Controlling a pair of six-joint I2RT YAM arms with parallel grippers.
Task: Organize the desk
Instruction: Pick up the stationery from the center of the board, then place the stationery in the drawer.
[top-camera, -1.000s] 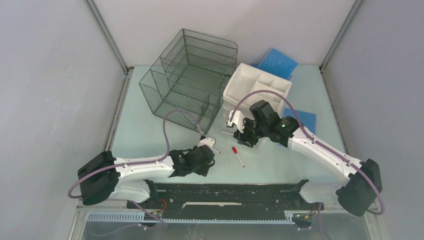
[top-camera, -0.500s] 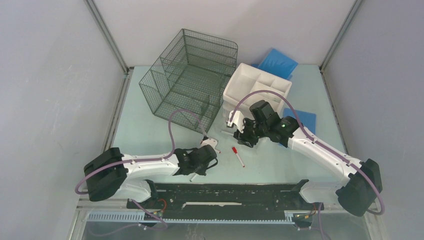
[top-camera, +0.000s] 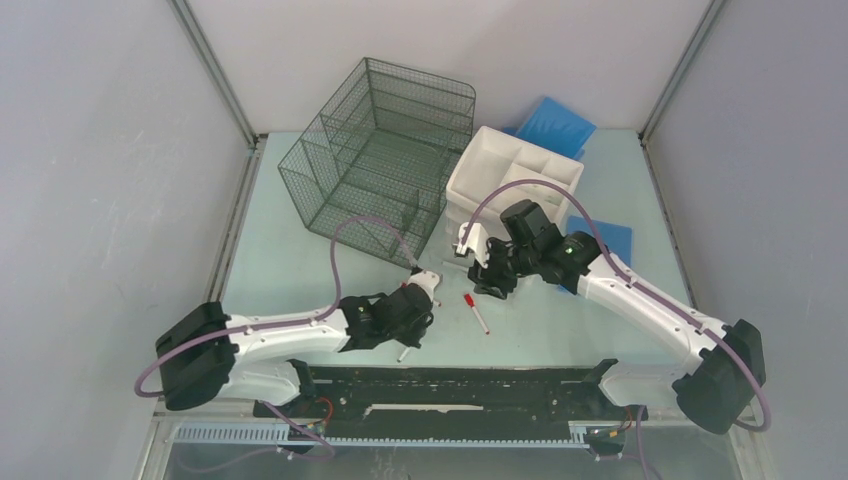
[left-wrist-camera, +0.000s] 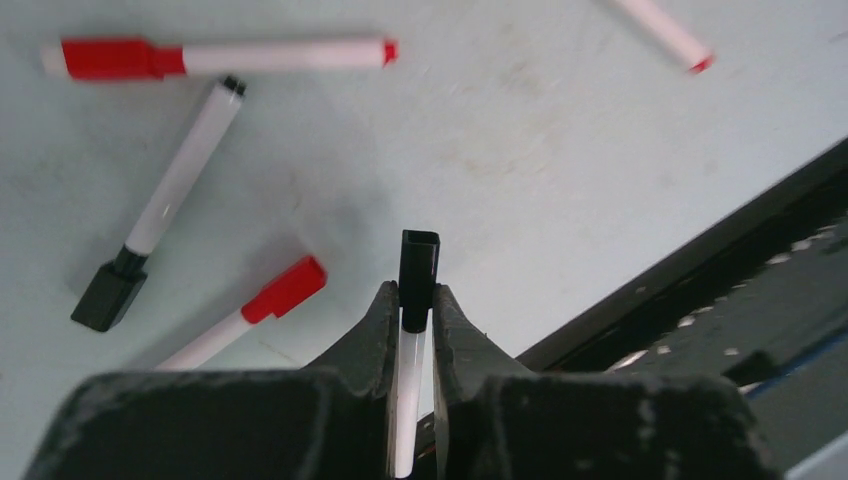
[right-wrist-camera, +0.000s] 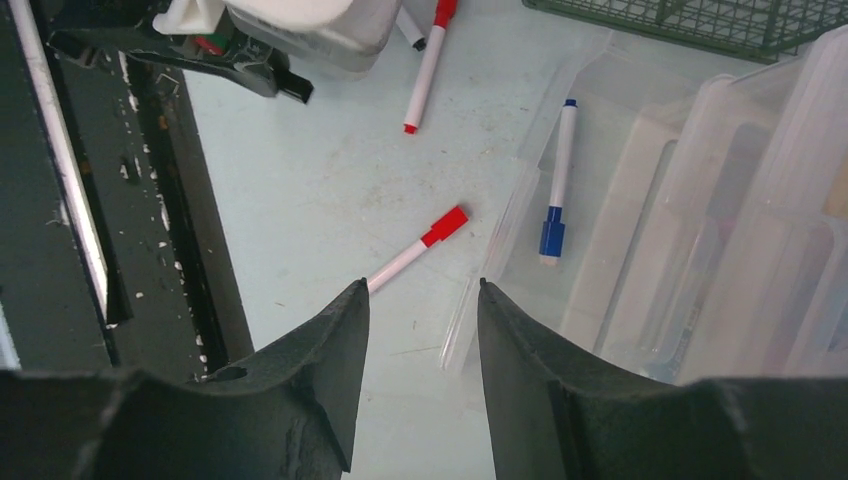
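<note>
The desk (top-camera: 290, 260) is a pale mint-green tabletop. My left gripper (left-wrist-camera: 410, 290) is low over its near middle, shut on a white marker with a black cap (left-wrist-camera: 418, 262); the cap pokes out past the fingertips. In the top view that gripper (top-camera: 410, 325) is near the front rail. Loose markers lie around it: one black-capped (left-wrist-camera: 165, 205) and two red-capped (left-wrist-camera: 215, 57) (left-wrist-camera: 250, 310). My right gripper (right-wrist-camera: 422, 290) hangs open and empty above the desk, between a red-capped marker (right-wrist-camera: 415, 252) and a clear plastic tray (right-wrist-camera: 640, 250) that holds a blue-capped marker (right-wrist-camera: 557, 180).
A dark wire-mesh organizer (top-camera: 380, 155) stands at the back left. A white drawer unit (top-camera: 515, 175) sits to its right. Blue pads lie behind it (top-camera: 555, 125) and at the right (top-camera: 605, 238). A black rail (top-camera: 450, 385) runs along the front edge.
The left jaws have closed on the black-capped marker, and that wrist has shifted slightly near the front rail. The right arm has hardly moved.
</note>
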